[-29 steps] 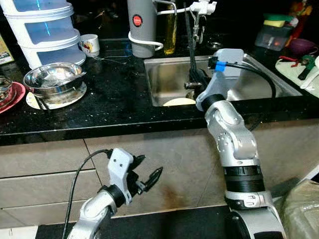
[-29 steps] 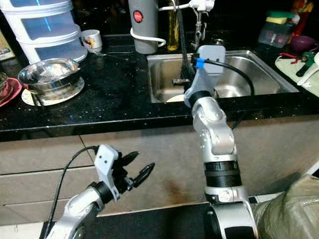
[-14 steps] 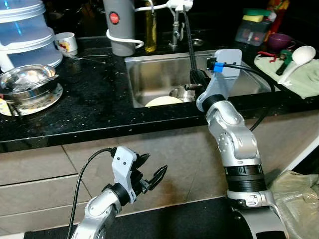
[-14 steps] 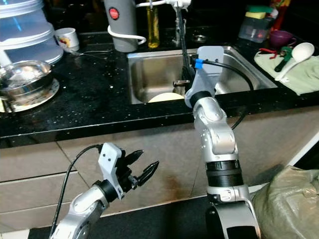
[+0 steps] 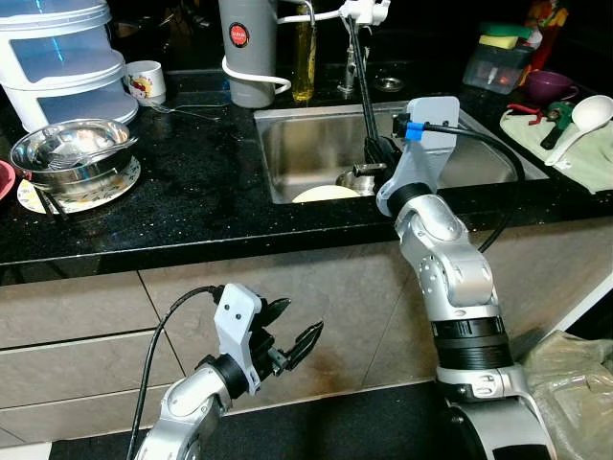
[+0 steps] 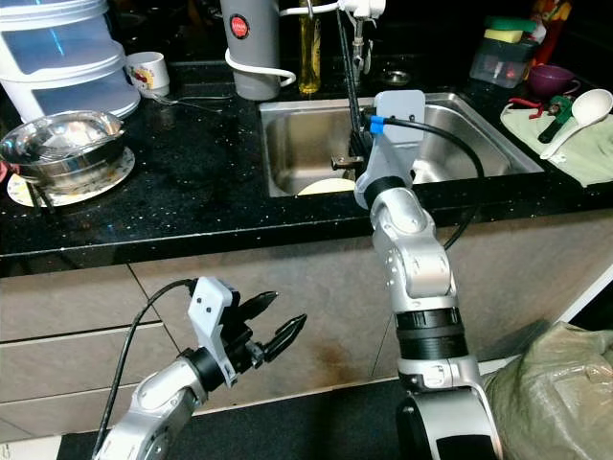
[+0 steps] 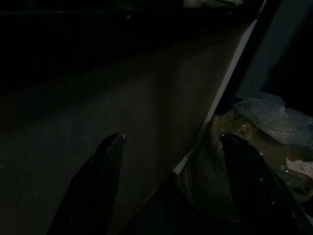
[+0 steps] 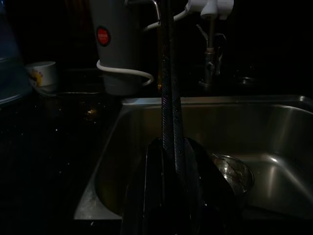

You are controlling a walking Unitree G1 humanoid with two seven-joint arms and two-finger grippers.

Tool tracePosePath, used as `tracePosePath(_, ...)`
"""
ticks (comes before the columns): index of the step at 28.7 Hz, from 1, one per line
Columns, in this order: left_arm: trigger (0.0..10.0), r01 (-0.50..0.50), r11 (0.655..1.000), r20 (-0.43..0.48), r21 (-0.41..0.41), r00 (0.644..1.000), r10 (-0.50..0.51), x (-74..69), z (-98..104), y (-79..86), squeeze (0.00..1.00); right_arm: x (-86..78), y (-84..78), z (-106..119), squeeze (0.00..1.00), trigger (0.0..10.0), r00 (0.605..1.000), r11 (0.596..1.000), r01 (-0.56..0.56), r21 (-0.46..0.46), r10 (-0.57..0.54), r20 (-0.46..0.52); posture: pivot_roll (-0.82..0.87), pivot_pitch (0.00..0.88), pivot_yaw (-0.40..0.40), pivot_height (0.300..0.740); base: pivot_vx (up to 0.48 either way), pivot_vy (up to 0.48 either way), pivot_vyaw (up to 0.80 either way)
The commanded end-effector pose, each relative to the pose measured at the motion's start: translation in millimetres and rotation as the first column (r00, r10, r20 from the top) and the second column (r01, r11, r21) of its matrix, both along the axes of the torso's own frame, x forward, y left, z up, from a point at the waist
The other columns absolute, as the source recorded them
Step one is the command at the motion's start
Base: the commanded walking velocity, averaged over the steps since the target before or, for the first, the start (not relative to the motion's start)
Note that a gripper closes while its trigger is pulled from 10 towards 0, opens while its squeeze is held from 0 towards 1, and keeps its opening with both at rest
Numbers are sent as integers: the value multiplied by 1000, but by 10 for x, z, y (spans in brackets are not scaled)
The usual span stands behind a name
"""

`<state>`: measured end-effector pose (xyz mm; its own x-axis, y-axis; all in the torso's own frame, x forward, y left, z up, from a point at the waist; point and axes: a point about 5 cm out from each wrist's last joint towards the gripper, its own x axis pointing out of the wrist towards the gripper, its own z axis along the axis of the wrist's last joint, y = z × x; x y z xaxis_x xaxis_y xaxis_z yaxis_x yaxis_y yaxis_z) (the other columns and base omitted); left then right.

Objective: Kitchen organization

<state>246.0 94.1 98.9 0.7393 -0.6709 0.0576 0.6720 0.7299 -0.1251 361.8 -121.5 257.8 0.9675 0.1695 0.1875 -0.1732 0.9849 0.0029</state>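
Observation:
My right gripper (image 5: 380, 156) reaches over the counter edge above the steel sink (image 5: 316, 120). It is shut on a pair of long thin black sticks, like chopsticks, which stand upright between the fingers. In the sink lie a pale plate (image 5: 326, 194) and a small steel bowl (image 8: 235, 174). Low in front of the cabinet my left gripper (image 5: 299, 322) hangs open and holds nothing; its fingers (image 7: 105, 161) show spread in the left wrist view.
On the black counter at the left are a steel bowl on a plate (image 5: 72, 151), stacked white containers (image 5: 62, 57) and a mug (image 5: 146, 81). A grey jug (image 5: 247, 48), oil bottle (image 5: 305, 53) and faucet (image 5: 356, 43) stand behind the sink. A bag (image 5: 567, 369) lies on the floor, right.
The head view has swung, so the counter sits differently in the picture. Both arms keep the same pose, and the right gripper still holds the black sticks.

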Motion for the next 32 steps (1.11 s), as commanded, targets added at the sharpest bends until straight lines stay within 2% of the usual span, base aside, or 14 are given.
tracePosePath(1, 10000, 13, 1000, 1, 1, 1000, -13, -23, -15, -10, 0, 9, 1, -47, 0, 10000, 1000, 1000, -1, -9, 1, -24, -28, 0, -32, 740, 255, 0, 0)
tracePosePath(29, 10000, 50, 999, 3, 5, 999, -50, -54, -26, -32, 0, 5, 22, -54, 0, 10000, 1000, 1000, -6, -5, 6, -27, -28, 0, -27, 740, 275, 0, 0)
tracePosePath(32, 10000, 96, 995, 33, 3, 995, -96, -84, 20, -64, 0, 4, 24, -56, 0, 10000, 1000, 1000, -6, -3, 6, -27, -30, 0, -28, 740, 299, 0, 0)
